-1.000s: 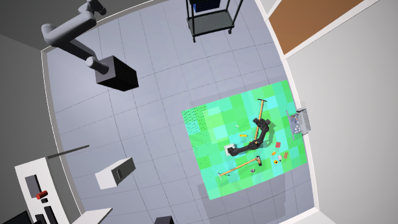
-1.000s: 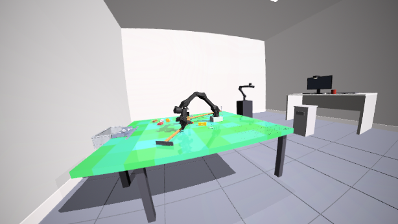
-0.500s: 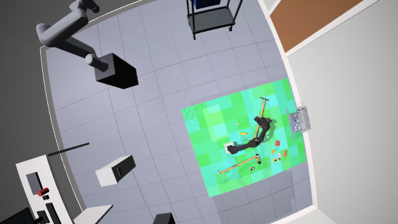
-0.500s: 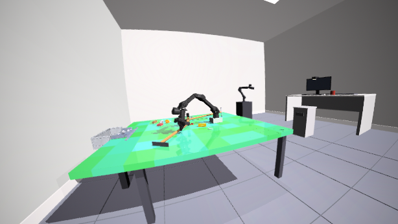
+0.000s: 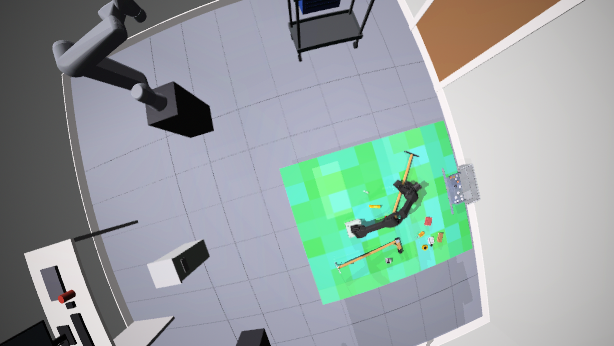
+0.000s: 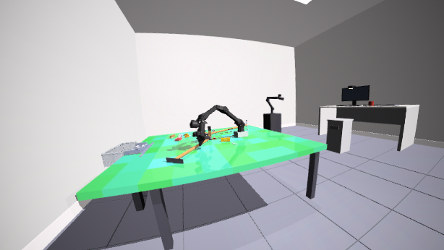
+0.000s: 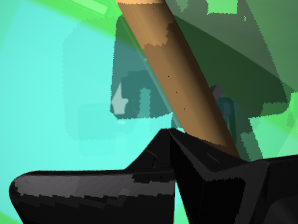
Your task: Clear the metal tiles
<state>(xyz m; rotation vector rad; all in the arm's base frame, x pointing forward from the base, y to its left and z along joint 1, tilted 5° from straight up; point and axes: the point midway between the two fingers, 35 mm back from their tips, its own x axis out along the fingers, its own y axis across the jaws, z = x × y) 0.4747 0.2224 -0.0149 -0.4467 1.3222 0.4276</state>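
Observation:
The long scraper, an orange handle point(image 5: 409, 167) point(image 6: 187, 154) point(image 7: 175, 70) with a wide black blade point(image 5: 411, 154) point(image 6: 175, 160), lies on the table, blade toward the exterior camera. My gripper point(image 5: 403, 188) point(image 6: 201, 144) point(image 7: 166, 135) is shut, low at mid-handle. The fingers meet with nothing visible between them; in the wrist view the handle passes behind the right finger. The steel bench plate point(image 5: 451, 193) point(image 6: 146, 148) stands at the table's wall-side edge with several small tiles point(image 5: 456, 181) on it. The clear catch box point(image 5: 476, 182) point(image 6: 108, 155) adjoins its far end.
A second long orange-handled tool point(image 5: 367, 254) point(image 6: 225, 129) lies on the other side of the arm. A yellow block point(image 5: 375, 206) point(image 6: 225, 139) lies near the arm's base. A red block point(image 5: 428, 221) point(image 6: 178, 139) and several small orange and white things lie toward the plate's side.

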